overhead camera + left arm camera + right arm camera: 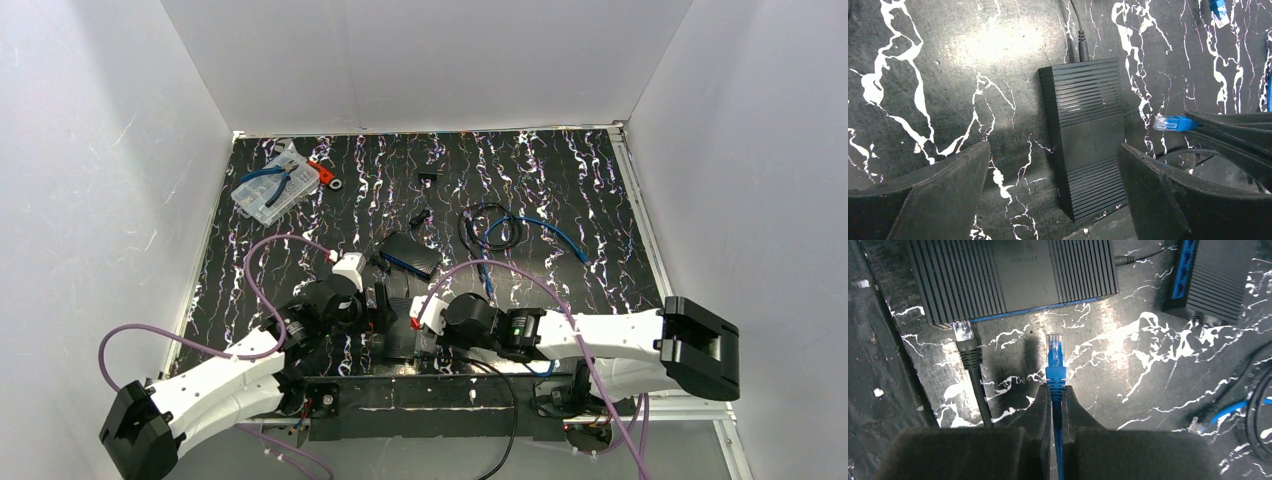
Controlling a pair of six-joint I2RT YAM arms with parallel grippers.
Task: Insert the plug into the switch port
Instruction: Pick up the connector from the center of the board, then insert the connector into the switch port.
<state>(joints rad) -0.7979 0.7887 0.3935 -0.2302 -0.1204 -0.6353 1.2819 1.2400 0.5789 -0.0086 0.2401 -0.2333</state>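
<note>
The black ribbed switch point(1013, 275) lies just ahead of my right gripper point(1056, 390), its blue port edge facing the fingers. That gripper is shut on the blue cable just behind its clear-tipped plug point(1054, 347). The plug points at the port edge, a short gap away. In the left wrist view the switch point(1088, 145) lies partly between the wide-open fingers of my left gripper point(1053, 170), which touch nothing. The blue plug point(1172, 122) comes in from the right. From above, both grippers point(378, 310) point(412, 328) meet over the switch point(400, 345).
A black cable's plug point(964, 335) sits at the switch's left end port. A second switch point(1208, 280) with blue ports lies at the upper right. Coiled black and blue cables point(500, 230) lie behind. A clear parts box point(270, 190) with pliers stands far left.
</note>
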